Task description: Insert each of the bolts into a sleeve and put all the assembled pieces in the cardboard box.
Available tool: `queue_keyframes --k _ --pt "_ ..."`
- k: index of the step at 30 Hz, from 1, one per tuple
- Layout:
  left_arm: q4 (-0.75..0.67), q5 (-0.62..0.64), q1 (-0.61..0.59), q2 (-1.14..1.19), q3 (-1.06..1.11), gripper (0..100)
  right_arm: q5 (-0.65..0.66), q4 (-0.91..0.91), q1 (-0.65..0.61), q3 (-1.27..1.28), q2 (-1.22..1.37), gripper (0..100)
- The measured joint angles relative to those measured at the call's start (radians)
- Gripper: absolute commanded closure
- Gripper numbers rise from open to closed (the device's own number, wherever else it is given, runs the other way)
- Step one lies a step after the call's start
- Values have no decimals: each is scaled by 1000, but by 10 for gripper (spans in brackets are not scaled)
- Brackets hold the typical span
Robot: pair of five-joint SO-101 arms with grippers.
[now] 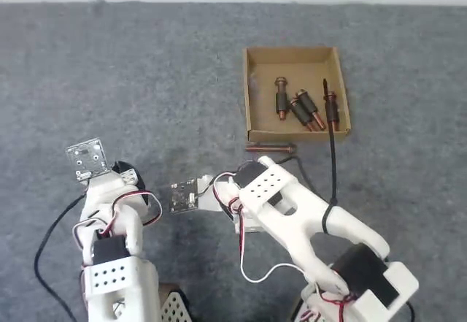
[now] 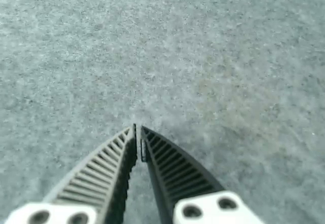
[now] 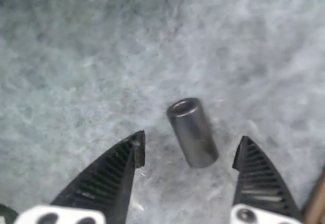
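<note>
A dark metal sleeve (image 3: 193, 131) lies on its side on the grey carpet. My right gripper (image 3: 192, 142) is open just above it, one finger on each side, not touching it. A copper bolt (image 1: 270, 147) lies loose on the carpet just in front of the cardboard box (image 1: 249, 96). Four bolts in sleeves (image 1: 305, 109) lie inside the box. The right arm (image 1: 292, 205) stretches from the lower right toward the middle of the table. My left gripper (image 2: 138, 130) is shut on nothing over bare carpet, its arm (image 1: 109, 220) at the lower left.
A black cable (image 1: 333, 161) runs from the right arm up over the box's front right corner. A copper-coloured edge (image 3: 317, 198) shows beside the right gripper's finger. Open carpet lies to the left of the box.
</note>
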Motion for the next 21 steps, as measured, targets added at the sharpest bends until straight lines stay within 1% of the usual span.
queue_keyframes --k 4,6,11,12,14,17,21 --pt "0 0 0 0 0 988 5 -92 5 0 87 739" --pt "0 0 9 0 0 988 -15 -100 9 0 94 768" --pt "0 0 12 0 0 988 -46 -114 18 -3 94 975" --pt "0 0 12 0 0 988 -48 -129 25 -8 92 998" --pt "0 0 12 0 0 988 -48 -138 28 -23 94 978" --pt "0 0 12 0 0 988 -68 -138 32 -21 94 991" --pt "0 0 12 0 0 988 -190 -138 40 -18 94 992"
